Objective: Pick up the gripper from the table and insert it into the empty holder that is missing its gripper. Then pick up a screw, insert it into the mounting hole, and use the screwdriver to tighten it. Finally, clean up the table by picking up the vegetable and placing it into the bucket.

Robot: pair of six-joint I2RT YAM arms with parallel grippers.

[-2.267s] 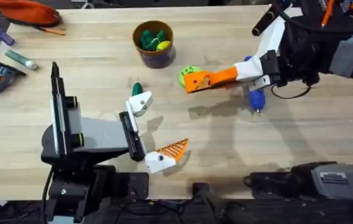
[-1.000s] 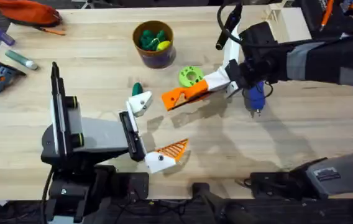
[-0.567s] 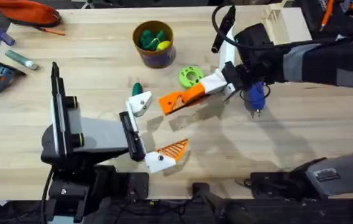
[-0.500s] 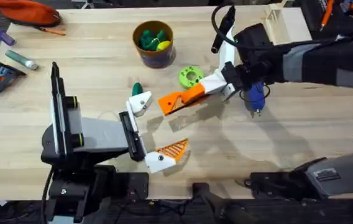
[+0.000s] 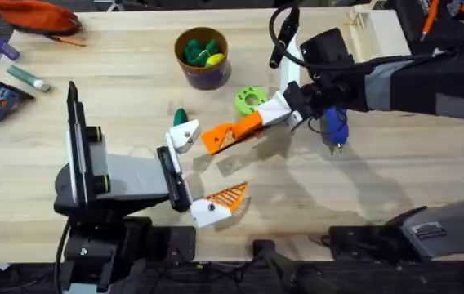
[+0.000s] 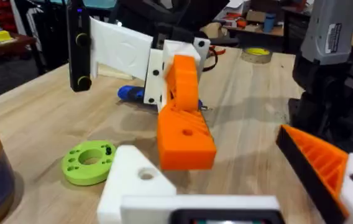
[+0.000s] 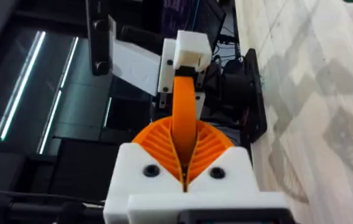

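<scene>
A: Two arms in the overhead view. The right gripper (image 5: 216, 139) is clamped on the orange gripper (image 5: 225, 135), held above the table (image 5: 118, 90) just beside the white holder (image 5: 185, 136). The left gripper (image 5: 195, 175) stands wide apart, with one orange ribbed tip (image 5: 228, 196).

B: One vegetable (image 5: 180, 117) lies on the table; one bucket (image 5: 203, 57), one lime-green disc (image 5: 251, 100), one blue screwdriver (image 5: 335, 126) under the right arm.

A: Left wrist view: one orange gripper (image 6: 183, 118) hangs just over the bare holder (image 6: 140, 182), disc (image 6: 89, 162) beside it.

B: Right wrist view: two ribbed pads (image 7: 148, 146) pressed onto the one orange gripper (image 7: 184, 121).
</scene>
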